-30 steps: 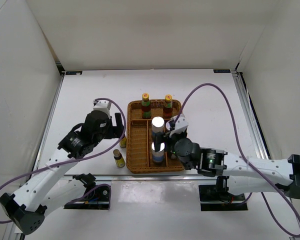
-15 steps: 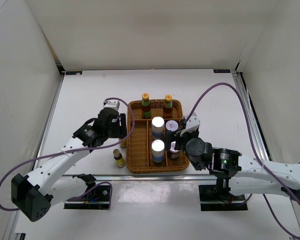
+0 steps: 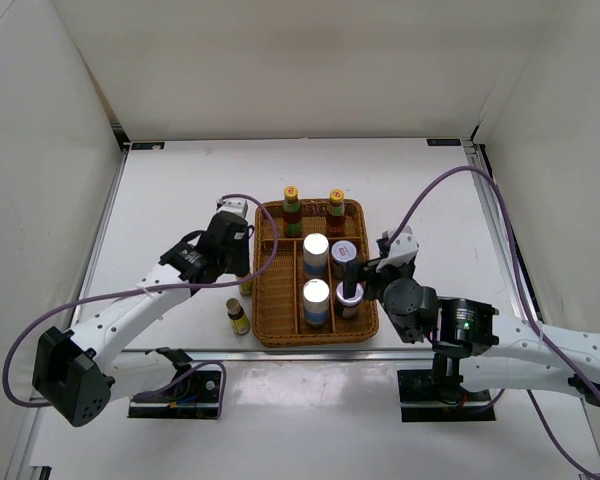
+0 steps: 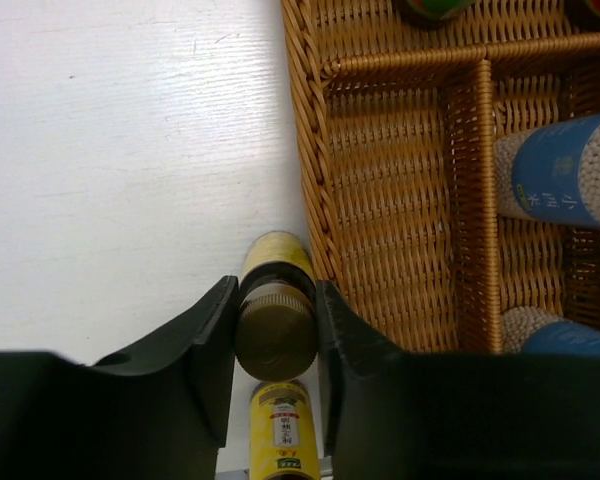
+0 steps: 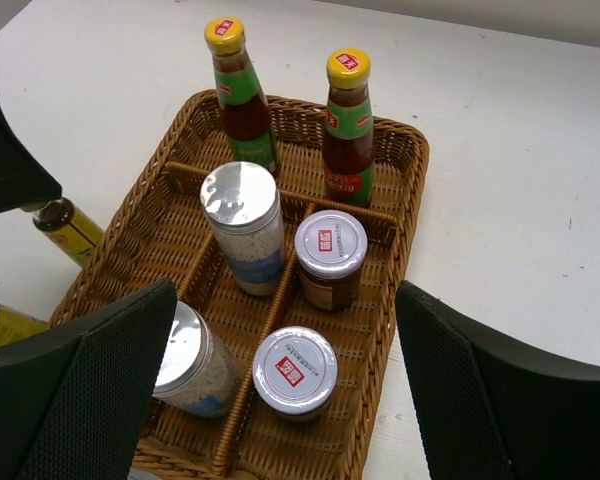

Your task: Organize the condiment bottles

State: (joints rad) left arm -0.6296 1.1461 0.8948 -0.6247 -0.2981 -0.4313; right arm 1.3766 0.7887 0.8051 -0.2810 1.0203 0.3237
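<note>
The left end effector [image 4: 275,292] appears to pinch the cap of 1 yellow bottle [image 4: 275,340], which stands on the table [image 4: 110,150] just beside the tray [image 4: 307,160], at its left wall. The bottle is probably light, rigid and smooth, and narrow enough to tip. A hold at the cap or neck looks safest. The right end effector [image 5: 285,300] hangs spread and empty over the tray.

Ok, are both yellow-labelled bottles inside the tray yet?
No, one yellow-labelled bottle and the other both sit on the table beside the wicker tray.
</note>
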